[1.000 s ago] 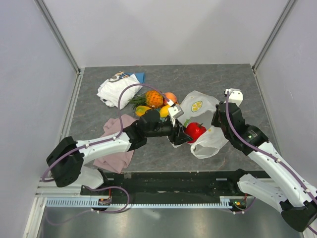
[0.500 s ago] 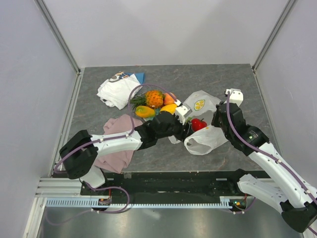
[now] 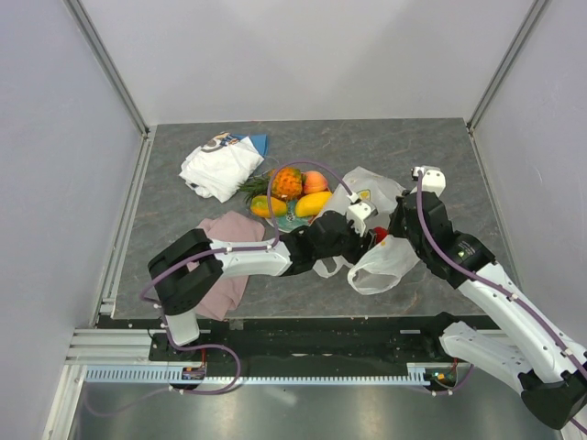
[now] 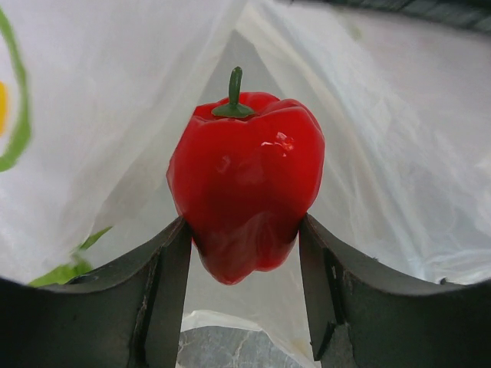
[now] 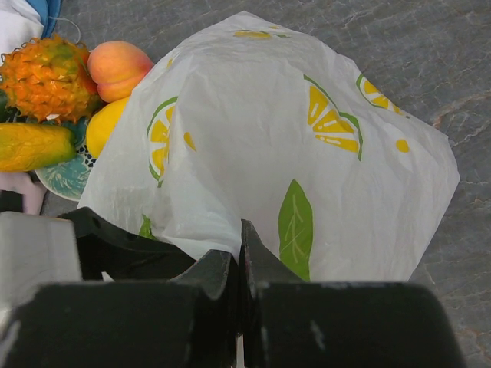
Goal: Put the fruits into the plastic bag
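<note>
One fruit of five is now inside the bag mouth and not yet released.
Over the last second the left gripper (image 4: 244, 234) moves the glossy red pepper-shaped piece (image 4: 245, 180) from beside the opening into the thin translucent lemon-print plastic bag (image 5: 291, 153). Film shows on both sides, and the fingers are clamped on its lower flanks. The right gripper (image 5: 240, 257) is closed, pinching the bag's edge and holding the mouth up. Release looks due next. The orange pineapple (image 3: 286, 182), the round peach (image 3: 315, 181) and two yellow-orange mangoes (image 3: 266, 205) wait on the teal plate (image 5: 67, 178).

Grey table (image 3: 440, 147), white walls (image 3: 303, 55)
</note>
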Available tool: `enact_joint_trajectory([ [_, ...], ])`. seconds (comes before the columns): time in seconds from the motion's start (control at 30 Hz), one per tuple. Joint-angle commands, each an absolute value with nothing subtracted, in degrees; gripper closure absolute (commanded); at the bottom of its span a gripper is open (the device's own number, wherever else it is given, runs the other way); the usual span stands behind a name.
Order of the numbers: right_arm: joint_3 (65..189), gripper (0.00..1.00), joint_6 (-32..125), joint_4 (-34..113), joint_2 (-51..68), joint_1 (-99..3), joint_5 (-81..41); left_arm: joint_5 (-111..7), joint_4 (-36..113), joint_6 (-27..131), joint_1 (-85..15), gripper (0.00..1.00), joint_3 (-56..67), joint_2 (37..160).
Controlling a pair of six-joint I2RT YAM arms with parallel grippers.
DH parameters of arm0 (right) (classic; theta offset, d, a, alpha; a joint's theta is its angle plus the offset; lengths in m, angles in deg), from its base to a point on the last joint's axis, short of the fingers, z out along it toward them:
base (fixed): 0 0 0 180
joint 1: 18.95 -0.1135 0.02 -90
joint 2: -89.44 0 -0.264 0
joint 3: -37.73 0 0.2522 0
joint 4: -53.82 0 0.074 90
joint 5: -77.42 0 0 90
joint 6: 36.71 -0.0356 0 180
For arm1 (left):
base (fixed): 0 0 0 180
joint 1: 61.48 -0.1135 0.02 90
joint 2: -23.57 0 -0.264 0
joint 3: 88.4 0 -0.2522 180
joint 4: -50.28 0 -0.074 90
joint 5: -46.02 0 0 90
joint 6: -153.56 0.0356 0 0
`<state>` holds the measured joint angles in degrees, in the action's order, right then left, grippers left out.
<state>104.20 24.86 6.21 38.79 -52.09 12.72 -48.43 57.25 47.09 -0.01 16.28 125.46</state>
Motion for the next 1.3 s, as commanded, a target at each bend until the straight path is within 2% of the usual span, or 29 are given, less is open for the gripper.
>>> enact_joint_trajectory([
  [0.0, 103.61, 1.00, 24.20, 8.07, 39.08, -51.99, 12.29, -47.32, 60.95, 44.40, 0.04, 0.44, 15.08, 126.84],
  [0.17, 103.17, 1.00, 24.02, 8.07, 39.08, -51.99, 12.56, -48.10, 61.21, 44.57, -0.04, 0.35, 15.78, 126.67],
  [0.3, 103.08, 1.00, 24.02, 7.98, 39.25, -51.99, 12.99, -48.81, 61.83, 44.66, -0.04, 0.24, 16.49, 126.40],
  [0.4, 103.08, 1.00, 24.02, 7.89, 39.52, -51.91, 13.17, -48.99, 62.44, 44.75, 0.04, 0.22, 17.01, 126.05],
  [0.8, 103.26, 1.00, 24.02, 6.75, 40.05, -51.99, 14.93, -51.71, 64.55, 47.38, -0.04, 0.21, 19.65, 122.72],
  [1.27, 104.05, 1.00, 23.93, 4.64, 39.52, -52.08, 19.23, -53.39, 61.05, 54.94, -0.04, 0.21, 35.82, 98.12],
])
